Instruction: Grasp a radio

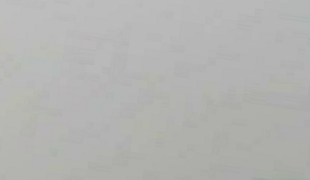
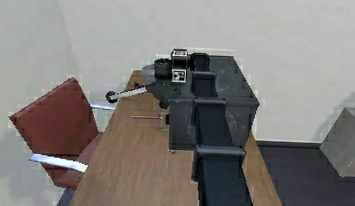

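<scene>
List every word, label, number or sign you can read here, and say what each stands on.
None can be read.
The white squares at the end of the arm bear black marks, not letters.
The dark box on the wooden desk shows no legible label.

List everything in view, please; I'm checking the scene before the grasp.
Wall: one, pale grey, across the forward view.
Table: one, brown wood, middle of the arm side view.
Chair: one, red with a metal frame, at the table's left edge.
Box: one, dark grey, at the table's far end.
Thin stick: one, dark, lying on the table.
Block: one, grey, at the arm side view's right edge.
Arm: one, dark, rising from the bottom edge.
Claw: one, dark, left of the box; cannot tell whether it holds anything.
</scene>
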